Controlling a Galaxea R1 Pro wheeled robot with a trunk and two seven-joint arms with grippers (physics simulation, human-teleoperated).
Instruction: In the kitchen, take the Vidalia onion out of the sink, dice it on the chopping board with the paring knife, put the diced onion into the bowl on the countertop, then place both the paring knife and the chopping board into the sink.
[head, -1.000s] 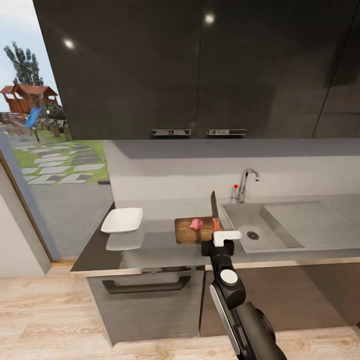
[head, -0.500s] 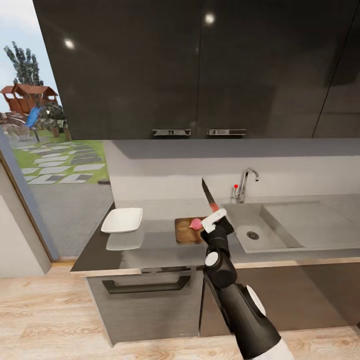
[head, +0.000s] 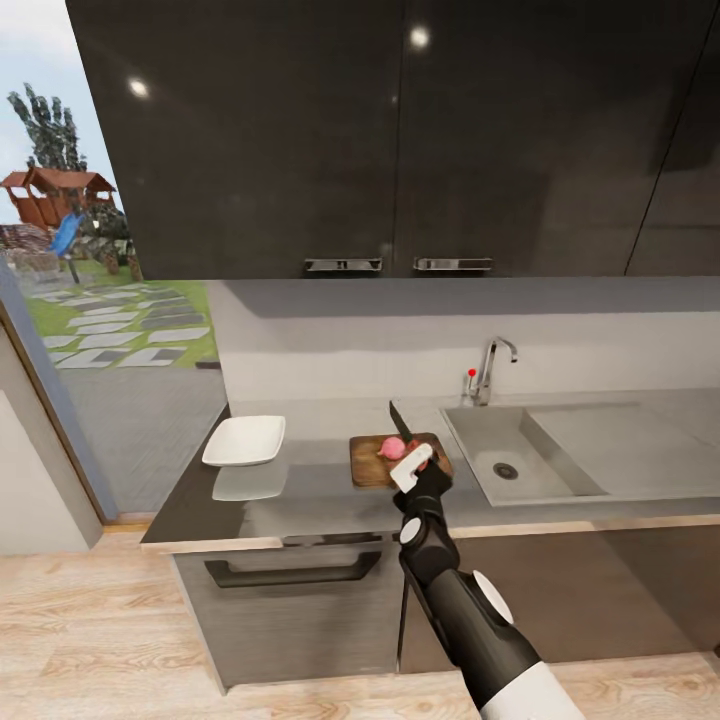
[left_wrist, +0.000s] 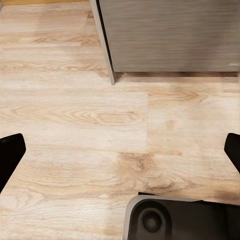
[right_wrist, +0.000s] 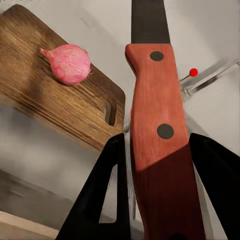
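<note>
One right pincer (head: 415, 462), clenched on the red-handled dark-bladed paring knife (right_wrist: 156, 110), has dropped lower toward the pinkish-red round onion (head: 393, 447) just beyond it on the brown wooden chopping board (head: 372, 464).

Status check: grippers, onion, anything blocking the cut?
Right gripper shut on knife, left gripper open over floor. Onion whole on board. Nothing between blade and onion.

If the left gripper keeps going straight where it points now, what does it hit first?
Most likely the wooden floor: the left gripper points down at bare planks, with the cabinet base further off. Depth is unclear.
</note>
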